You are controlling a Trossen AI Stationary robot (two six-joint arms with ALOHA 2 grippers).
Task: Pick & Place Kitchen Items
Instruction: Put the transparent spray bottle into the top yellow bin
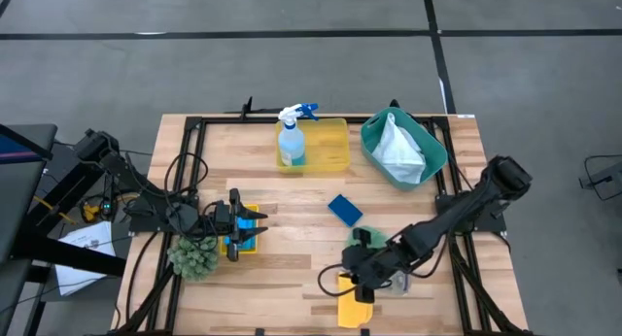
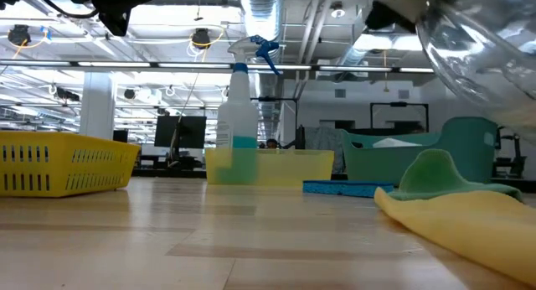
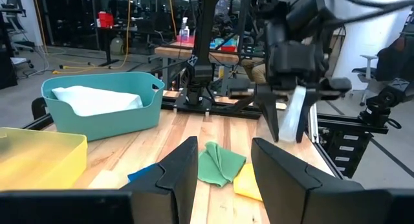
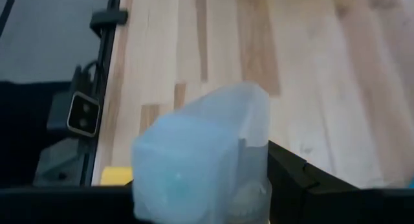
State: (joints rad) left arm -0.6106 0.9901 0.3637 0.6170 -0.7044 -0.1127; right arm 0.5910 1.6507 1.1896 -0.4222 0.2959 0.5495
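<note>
Bright overhead lighting (ceiling strips glare), nearest things blurred, soft shadows.

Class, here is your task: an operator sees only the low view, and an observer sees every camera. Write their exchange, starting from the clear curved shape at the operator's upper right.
Operator: What is that clear shape?
Observer: A clear bottle, gripped by the right gripper and held above the table.
Operator: What lies beneath it?
Observer: From above, the yellow cloth lies partly under that gripper.
Operator: Where is the left gripper?
Observer: The left gripper is open, over the small yellow tray, beside a spiky green ball.
</note>
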